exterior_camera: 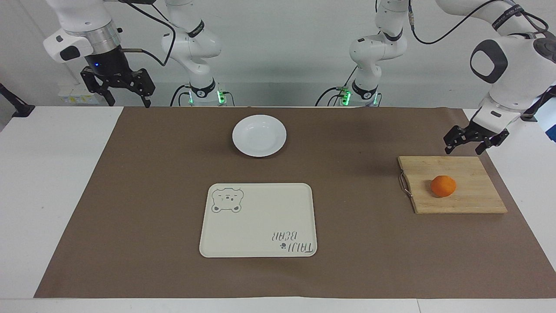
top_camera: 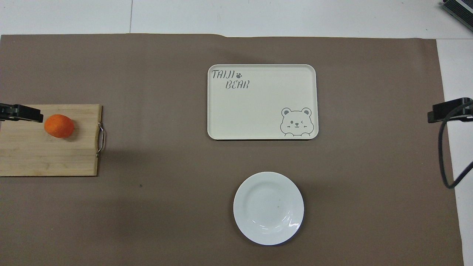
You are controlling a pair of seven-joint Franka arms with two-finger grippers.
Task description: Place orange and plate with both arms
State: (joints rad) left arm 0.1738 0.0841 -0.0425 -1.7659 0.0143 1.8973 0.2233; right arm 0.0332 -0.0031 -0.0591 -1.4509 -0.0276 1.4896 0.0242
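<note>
The orange (exterior_camera: 443, 186) (top_camera: 59, 126) lies on a wooden cutting board (exterior_camera: 473, 200) (top_camera: 37, 159) toward the left arm's end of the table. My left gripper (exterior_camera: 463, 150) hangs open in the air over the board's edge, apart from the orange and holding nothing. The white plate (exterior_camera: 259, 135) (top_camera: 268, 208) sits bare on the brown mat, close to the robots near the middle of the table. My right gripper (exterior_camera: 129, 103) waits open and raised at the right arm's end, well away from the plate.
A cream rectangular tray (exterior_camera: 258, 219) (top_camera: 262, 107) with a bear drawing lies on the brown mat (exterior_camera: 130, 195), farther from the robots than the plate. The cutting board has a metal handle (exterior_camera: 404, 184) on its side toward the tray.
</note>
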